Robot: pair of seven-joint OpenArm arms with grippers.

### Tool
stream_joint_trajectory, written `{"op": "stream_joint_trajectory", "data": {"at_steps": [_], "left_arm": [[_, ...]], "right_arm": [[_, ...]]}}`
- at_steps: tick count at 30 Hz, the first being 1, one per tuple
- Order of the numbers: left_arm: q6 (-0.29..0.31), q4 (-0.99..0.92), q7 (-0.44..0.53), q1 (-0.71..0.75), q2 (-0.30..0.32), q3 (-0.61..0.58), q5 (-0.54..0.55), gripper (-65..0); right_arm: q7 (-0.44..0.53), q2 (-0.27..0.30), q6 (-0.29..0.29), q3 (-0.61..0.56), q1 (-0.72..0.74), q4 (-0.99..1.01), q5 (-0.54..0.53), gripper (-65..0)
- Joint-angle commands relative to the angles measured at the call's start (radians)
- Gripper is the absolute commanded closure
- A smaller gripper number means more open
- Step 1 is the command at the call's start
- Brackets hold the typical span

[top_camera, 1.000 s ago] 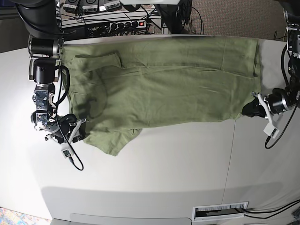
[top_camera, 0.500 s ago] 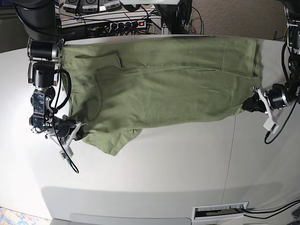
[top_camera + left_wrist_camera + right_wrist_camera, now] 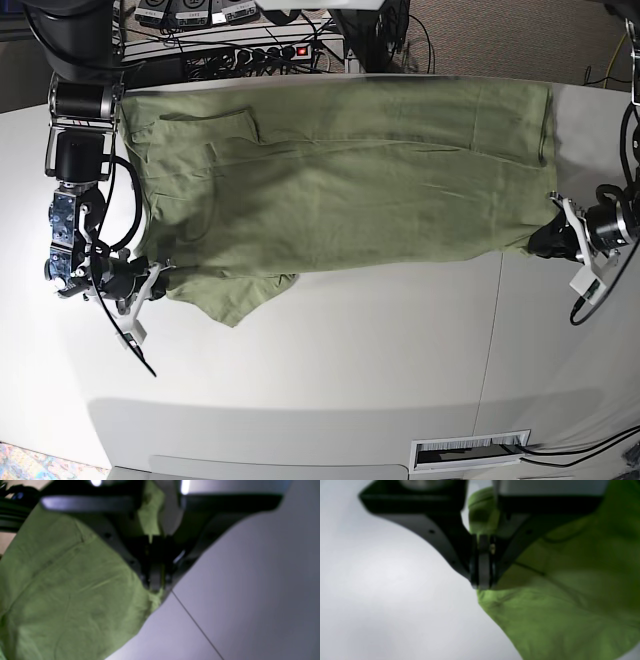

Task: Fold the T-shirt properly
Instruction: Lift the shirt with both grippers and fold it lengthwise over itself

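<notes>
Lying lengthwise across the far table [image 3: 350, 350], one long fold done, the T-shirt [image 3: 350, 180] has both near corners pinched by left gripper [image 3: 548, 238] and right gripper [image 3: 160, 283]; cross-folds remain.

Both wrist views are blurred, esp. close to the lens. In the left wrist view the dark left hand [image 3: 155, 585] covers the corner of the soft sage-green short-sleeved T-shirt [image 3: 70, 592] it pinches; the shirt runs off the left and bottom edges. In the right wrist view the right hand [image 3: 481, 580] hides the cloth edge between its pressed-together tips, and the shirt is cut at the right and bottom edges. In the base view both hands look small; tips can't be made out. No neck label can be made out. The pale grey desk [image 3: 350, 350] is cut off at the bottom edge.
</notes>
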State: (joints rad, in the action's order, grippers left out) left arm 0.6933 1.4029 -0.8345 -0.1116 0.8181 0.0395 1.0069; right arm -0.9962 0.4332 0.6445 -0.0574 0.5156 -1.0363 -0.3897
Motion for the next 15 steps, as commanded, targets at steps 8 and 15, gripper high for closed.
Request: {"op": "stream_joint_trajectory", "data": {"at_steps": [8, 15], "left_arm": [[0.005, 0.051, -0.108, -0.018, 0.041, 0.009, 0.134, 0.0], [0.005, 0.051, -0.244, -0.005, 0.057, 0.009, 0.248, 0.0]], "right_arm": [[-0.158, 0.017, 0.000, 0.005, -0.005, -0.186, -0.127, 0.0], [-0.212, 0.085, -0.001, 0.005, -0.057, -0.272, -0.227, 0.0]]}}
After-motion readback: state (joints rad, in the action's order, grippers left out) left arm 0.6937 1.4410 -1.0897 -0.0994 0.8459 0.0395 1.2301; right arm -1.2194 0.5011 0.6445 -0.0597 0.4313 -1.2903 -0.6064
